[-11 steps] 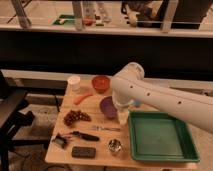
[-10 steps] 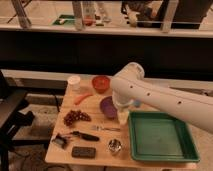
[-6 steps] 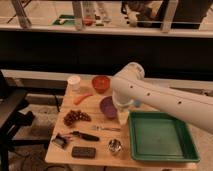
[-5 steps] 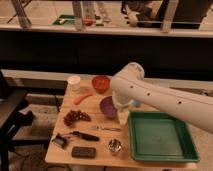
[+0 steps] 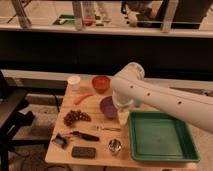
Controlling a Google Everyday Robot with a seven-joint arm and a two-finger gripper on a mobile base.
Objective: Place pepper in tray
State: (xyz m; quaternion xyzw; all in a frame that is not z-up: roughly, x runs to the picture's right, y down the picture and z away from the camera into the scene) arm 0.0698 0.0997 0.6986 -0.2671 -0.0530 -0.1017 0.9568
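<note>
Nothing has shifted over the last second: the arm hangs in the same pose and every item sits where it was. So no progress yet, and in my judgement the reach for the pepper (image 5: pixel 82 98) hasn't begun.

The gripper (image 5: pixel 123 114) hangs under the white arm, over the table (image 5: pixel 95 106), just beside the purple bowl (image 5: pixel 107 107) and near the tray's far-left corner. It's released, spread wide, with nothing in it.

The pepper lies flat on the table's left side, between the white cup (image 5: pixel 74 82) and the grapes (image 5: pixel 76 117), well apart from the gripper and on the other side of the purple bowl from it.

On to the containers. The tray (image 5: pixel 161 139) on the right is empty, its green floor bare. The purple bowl looks empty, though the arm covers its right edge. The red bowl (image 5: pixel 101 83) at the back shows nothing inside from here. The metal cup (image 5: pixel 115 146) at the front I can't see into.

Next move, I'd say: swing left across the purple bowl to the pepper.
</note>
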